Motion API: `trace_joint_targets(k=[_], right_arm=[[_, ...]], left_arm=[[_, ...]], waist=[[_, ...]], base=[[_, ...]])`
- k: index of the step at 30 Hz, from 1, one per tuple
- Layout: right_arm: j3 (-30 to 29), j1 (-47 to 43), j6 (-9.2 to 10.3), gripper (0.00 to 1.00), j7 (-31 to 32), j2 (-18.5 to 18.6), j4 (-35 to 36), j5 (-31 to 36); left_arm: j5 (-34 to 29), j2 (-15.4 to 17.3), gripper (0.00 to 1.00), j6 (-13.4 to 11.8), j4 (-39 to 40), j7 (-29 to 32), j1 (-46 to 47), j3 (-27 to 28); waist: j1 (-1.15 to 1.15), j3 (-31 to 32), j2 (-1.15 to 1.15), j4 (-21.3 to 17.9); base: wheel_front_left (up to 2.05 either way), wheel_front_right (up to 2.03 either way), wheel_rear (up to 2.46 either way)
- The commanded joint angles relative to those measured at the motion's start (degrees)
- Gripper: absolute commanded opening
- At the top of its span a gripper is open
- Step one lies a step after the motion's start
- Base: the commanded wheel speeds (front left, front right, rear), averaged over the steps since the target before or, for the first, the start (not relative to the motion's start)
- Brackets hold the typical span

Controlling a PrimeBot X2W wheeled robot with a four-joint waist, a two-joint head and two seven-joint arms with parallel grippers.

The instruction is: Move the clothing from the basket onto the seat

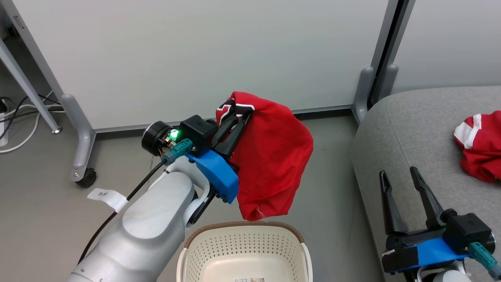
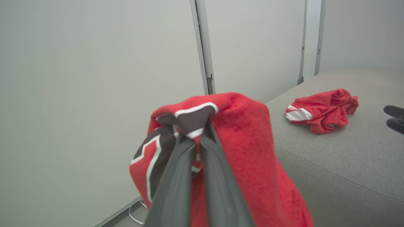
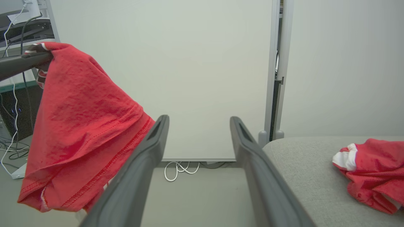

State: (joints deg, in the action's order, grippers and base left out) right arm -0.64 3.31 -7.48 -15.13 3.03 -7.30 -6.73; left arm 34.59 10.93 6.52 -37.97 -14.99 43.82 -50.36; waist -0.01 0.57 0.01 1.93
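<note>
A red garment with black-and-white lettering [image 1: 272, 156] hangs in the air above the cream basket [image 1: 188, 250], pinched at its top by my left gripper [image 1: 242, 115], which is shut on it. The same garment [image 2: 246, 148] drapes over my left gripper [image 2: 199, 129] in the left wrist view and hangs at the left as the garment [image 3: 82, 126] in the right wrist view. A second red garment with white trim [image 1: 479, 145] lies crumpled on the grey seat [image 1: 411, 129]. My right gripper [image 1: 399, 174] stands open over the seat's left side, holding nothing.
White partition panels [image 1: 203, 51] on wheeled grey feet [image 1: 80, 145] stand behind the basket. Cables [image 1: 19, 117] lie on the floor at far left. Grey floor [image 1: 332, 156] separates basket and seat.
</note>
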Motion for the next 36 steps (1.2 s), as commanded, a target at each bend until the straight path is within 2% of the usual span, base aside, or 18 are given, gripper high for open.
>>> trace_joint_targets(k=[1, 12, 16, 27, 36], right_arm=[[0.1, -0.7, -0.03, 1.0, 0.0, -0.2, 0.0, -0.5], [1.7, 1.3, -0.03, 1.0, 0.0, -0.1, 0.6, -0.4], [4.0, 3.6, -0.03, 1.0, 0.0, 1.6, 0.8, -0.2], [18.6, 17.9, -0.03, 1.0, 0.0, 8.9, -3.5, -3.2], [29.1, 28.6, -0.03, 1.0, 0.0, 11.9, -14.4, -7.1]], left_arm=[[-0.3, 0.0, 0.0, -0.3, 0.5, -0.3, -0.4, 0.4], [-0.6, -0.3, 0.0, -0.6, 2.3, -0.3, -1.2, 0.0], [-0.7, -0.4, 0.0, -0.7, 2.6, -0.3, -1.1, 0.0], [-1.4, -1.3, 0.0, -0.6, 3.0, -0.3, 0.0, -0.4], [-2.5, -3.2, 0.0, -0.2, 3.5, -0.3, 0.4, -1.2]], waist=[[0.01, 0.0, -0.01, 0.1], [0.01, -0.6, -0.01, 0.9], [0.01, -0.8, -0.01, 1.0], [0.01, -2.2, -0.01, 2.0], [0.01, -3.7, -0.01, 4.1]], base=[[0.0, 0.0, 0.0], [0.0, 0.0, 0.0], [0.0, 0.0, 0.0], [0.0, 0.0, 0.0], [0.0, 0.0, 0.0]])
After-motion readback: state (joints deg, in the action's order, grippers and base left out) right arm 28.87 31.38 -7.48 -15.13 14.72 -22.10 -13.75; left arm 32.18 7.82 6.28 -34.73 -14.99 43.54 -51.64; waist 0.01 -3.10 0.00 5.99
